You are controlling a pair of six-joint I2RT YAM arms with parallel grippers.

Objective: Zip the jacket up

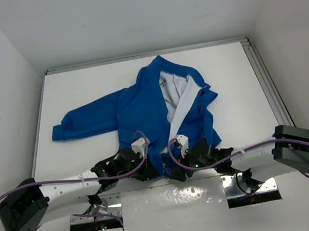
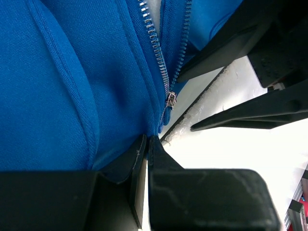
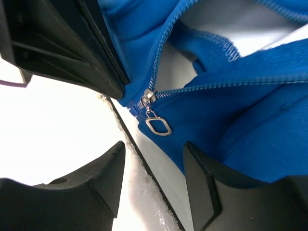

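The left gripper (image 2: 147, 140) clamps the jacket (image 1: 135, 104) hem at the near bench (image 1: 174, 200) edge; the right gripper (image 3: 154, 149) gapes empty; the dangling pull (image 3: 159, 126) could dodge it.

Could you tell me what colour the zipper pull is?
The zipper pull is silver metal, clearest in the right wrist view.

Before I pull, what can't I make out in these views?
- Top view: details of the zipper pull, too small between the grippers.
- Left wrist: how much jacket hem the left gripper pinches, buried between its shut jaws.
- Right wrist: upper end of the zipper, cut off by the frame edge.
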